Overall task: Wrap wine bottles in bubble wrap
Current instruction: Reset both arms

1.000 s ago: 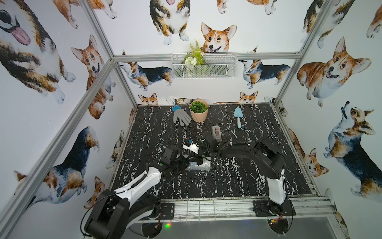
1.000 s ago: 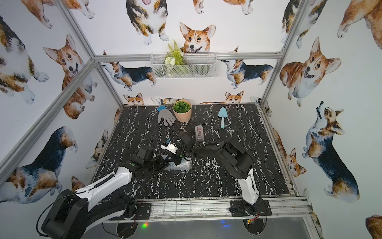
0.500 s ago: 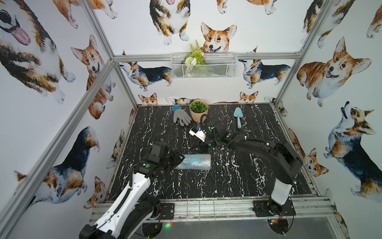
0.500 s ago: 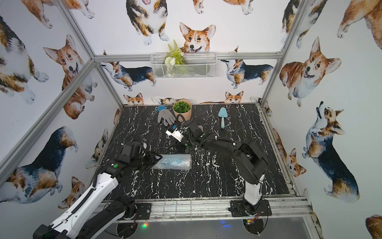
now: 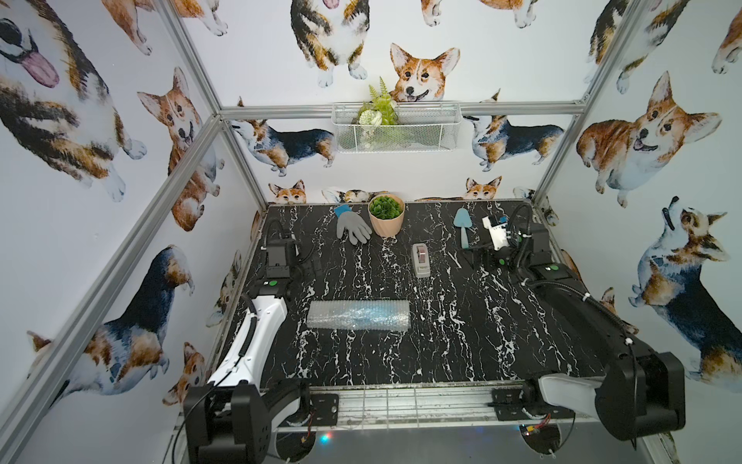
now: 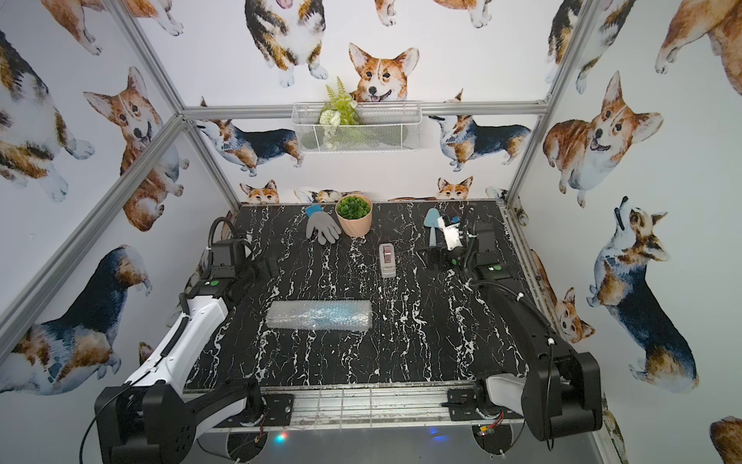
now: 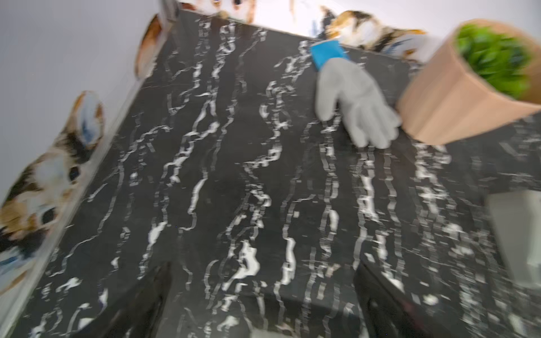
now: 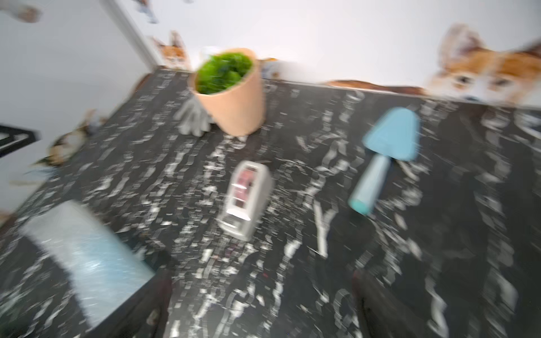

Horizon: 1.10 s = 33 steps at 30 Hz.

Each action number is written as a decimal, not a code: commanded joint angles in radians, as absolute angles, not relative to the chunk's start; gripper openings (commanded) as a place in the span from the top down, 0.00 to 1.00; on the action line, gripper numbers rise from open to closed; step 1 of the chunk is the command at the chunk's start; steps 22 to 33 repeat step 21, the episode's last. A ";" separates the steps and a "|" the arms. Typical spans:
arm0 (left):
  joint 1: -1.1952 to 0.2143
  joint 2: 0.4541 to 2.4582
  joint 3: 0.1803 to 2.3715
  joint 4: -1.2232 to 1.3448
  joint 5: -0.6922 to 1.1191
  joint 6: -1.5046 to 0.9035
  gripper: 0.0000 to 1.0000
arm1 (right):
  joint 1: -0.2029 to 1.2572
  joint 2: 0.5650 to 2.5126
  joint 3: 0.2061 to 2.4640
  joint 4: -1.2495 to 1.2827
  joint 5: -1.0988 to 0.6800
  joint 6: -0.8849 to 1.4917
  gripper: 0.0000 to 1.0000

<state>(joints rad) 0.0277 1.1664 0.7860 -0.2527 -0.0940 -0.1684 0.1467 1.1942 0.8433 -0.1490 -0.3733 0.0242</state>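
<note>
In both top views the bubble wrap (image 5: 358, 320) (image 6: 319, 315) lay rolled on the counter (image 5: 441, 353). Its long axis ran crosswise from arm to arm, back toward the bases from both end effectors, and it touched neither. The wine bottle (image 5: 371, 315) showed only as a blue smear through the roll's half nearer the right end effector (image 5: 475, 257). I couldn't tell which way its neck pointed. A tape dispenser (image 5: 420, 260) stood between that one and the left end effector (image 5: 312, 263), and a trowel (image 5: 463, 227) lay just beside the right.

From the left wrist, badly blurred, the jaws gaped wide and empty. A glove (image 7: 354, 102) and a plant pot (image 7: 456, 96) sat ahead.

From the right wrist, equally smeared, the jaws also stood wide with nothing between. The dispenser was straight ahead, and the roll was cut off beside one finger (image 8: 152, 301).
</note>
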 commanded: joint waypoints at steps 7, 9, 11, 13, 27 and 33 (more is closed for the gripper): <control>0.058 1.352 0.555 0.417 -0.223 -0.064 0.00 | 0.018 1.241 0.537 0.342 0.075 0.077 0.00; 0.040 1.389 0.584 0.383 -0.302 -0.058 0.00 | 0.010 1.314 0.511 0.442 0.068 0.076 0.00; 0.006 1.411 0.575 0.409 -0.361 -0.035 0.00 | 0.008 1.354 0.513 0.426 0.051 0.069 0.00; -0.037 1.427 0.568 0.430 -0.430 -0.032 0.00 | 0.008 1.376 0.427 0.616 0.028 0.066 0.00; -0.041 1.431 0.580 0.427 -0.345 -0.081 0.00 | -0.002 1.387 0.405 0.652 0.020 0.072 0.00; -0.041 1.431 0.580 0.427 -0.345 -0.081 0.00 | -0.002 1.387 0.405 0.652 0.020 0.072 0.00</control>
